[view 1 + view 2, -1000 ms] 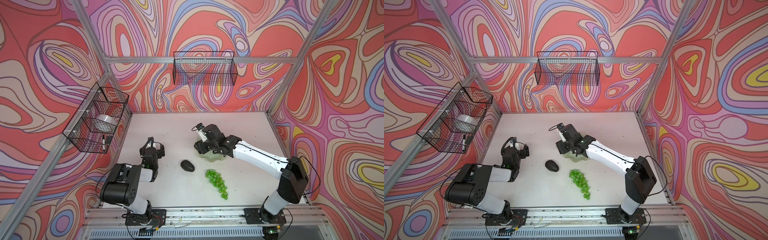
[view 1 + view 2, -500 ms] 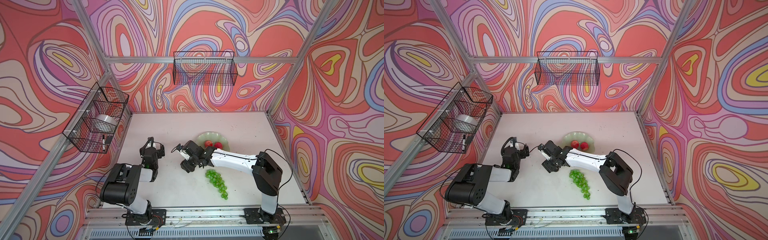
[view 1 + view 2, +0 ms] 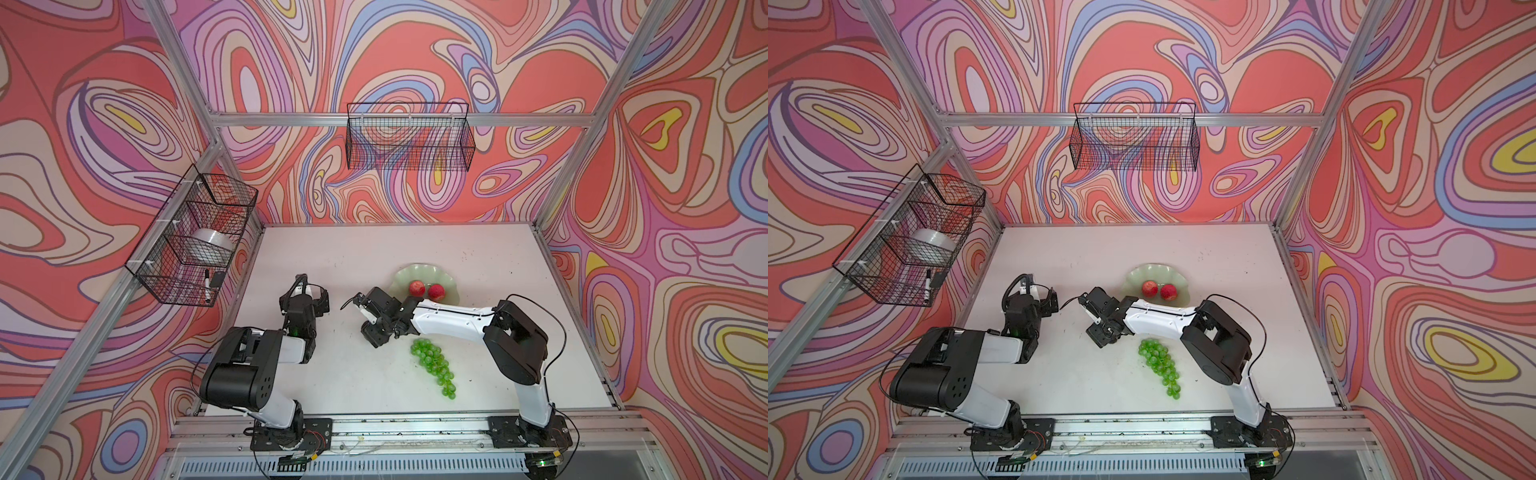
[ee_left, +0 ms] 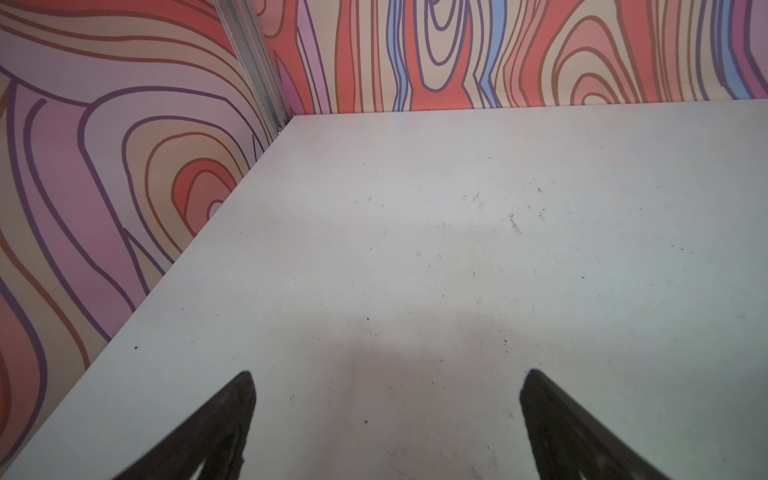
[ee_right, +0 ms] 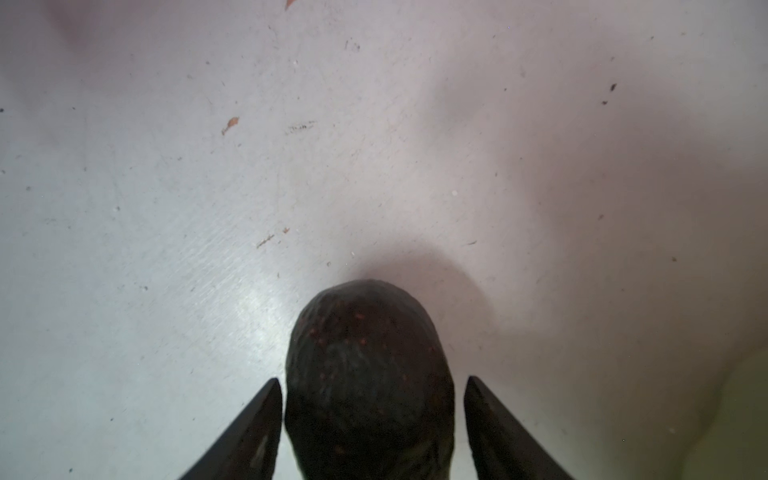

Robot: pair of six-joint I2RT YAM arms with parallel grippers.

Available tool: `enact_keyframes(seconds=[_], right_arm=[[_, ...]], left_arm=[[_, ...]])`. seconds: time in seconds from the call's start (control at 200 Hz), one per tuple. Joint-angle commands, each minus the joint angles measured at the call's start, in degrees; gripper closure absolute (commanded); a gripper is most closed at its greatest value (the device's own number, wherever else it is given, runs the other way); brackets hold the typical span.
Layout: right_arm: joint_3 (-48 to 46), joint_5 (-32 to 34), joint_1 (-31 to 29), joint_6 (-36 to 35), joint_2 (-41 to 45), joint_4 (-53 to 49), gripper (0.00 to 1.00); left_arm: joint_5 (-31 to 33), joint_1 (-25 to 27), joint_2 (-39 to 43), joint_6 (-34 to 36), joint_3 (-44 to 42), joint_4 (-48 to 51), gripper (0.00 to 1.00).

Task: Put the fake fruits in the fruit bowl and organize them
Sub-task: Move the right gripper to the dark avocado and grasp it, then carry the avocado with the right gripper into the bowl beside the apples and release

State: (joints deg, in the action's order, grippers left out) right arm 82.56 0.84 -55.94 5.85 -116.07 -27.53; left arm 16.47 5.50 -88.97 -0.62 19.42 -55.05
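Right gripper (image 5: 372, 379): straddling avocado (image 5: 365, 345), jaws parted, not clamping
Left gripper (image 4: 389, 372): hanging open
Bowl (image 3: 404, 275): holding both apples (image 3: 417, 286), right gripper's two o'clock
Grapes (image 3: 432, 365): lying at its four o'clock

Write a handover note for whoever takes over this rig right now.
Left gripper: open, empty, low over the table.
Right gripper: fingers either side of the avocado on the table; firm grip unclear.
Done: two red apples in the fruit bowl.
Left to do: avocado into the bowl, then the green grapes, lying on the table beside the right arm.
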Motion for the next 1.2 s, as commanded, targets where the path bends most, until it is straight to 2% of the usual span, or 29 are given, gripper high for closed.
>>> enact_keyframes(seconds=[0.0, 0.14, 0.295, 0.471, 0.566, 0.686, 0.851, 1.197], right_arm=[[1.36, 1.72, -0.19, 1.09, -1.43, 1.51, 0.34], [1.82, 3.28, -0.17, 2.01, -1.13, 1.33, 0.49], [2.7, 4.41, 0.28, 2.6, 3.91, 0.63, 0.57], [3.11, 5.53, 5.39, 0.23, 10.93, -1.8, 0.58], [1.75, 9.51, 9.98, -4.13, 13.28, -2.46, 0.58], [0.49, 9.96, 16.91, -7.32, 14.2, -0.97, 0.58], [-0.13, 9.82, 22.55, -12.28, 11.14, 2.67, 0.58], [-1.79, 7.37, 25.97, -19.01, 4.8, 10.19, 0.57]], left_arm=[[-0.09, -0.49, 0.0, 0.62, 0.61, -0.32, 0.0], [-0.15, -0.44, -0.05, 0.56, 0.62, -0.32, 0.0], [-0.2, -0.49, -0.06, 0.62, 0.62, -0.32, 0.0], [-0.13, -0.49, 0.02, 0.62, 0.62, -0.32, 0.0], [-0.19, -0.49, 0.01, 0.61, 0.62, -0.32, 0.0], [-0.13, -0.44, -0.04, 0.6, 0.6, -0.32, 0.0], [-0.14, -0.49, 0.0, 0.54, 0.62, -0.32, 0.0], [-0.13, -0.49, -0.02, 0.62, 0.61, -0.32, 0.0]])
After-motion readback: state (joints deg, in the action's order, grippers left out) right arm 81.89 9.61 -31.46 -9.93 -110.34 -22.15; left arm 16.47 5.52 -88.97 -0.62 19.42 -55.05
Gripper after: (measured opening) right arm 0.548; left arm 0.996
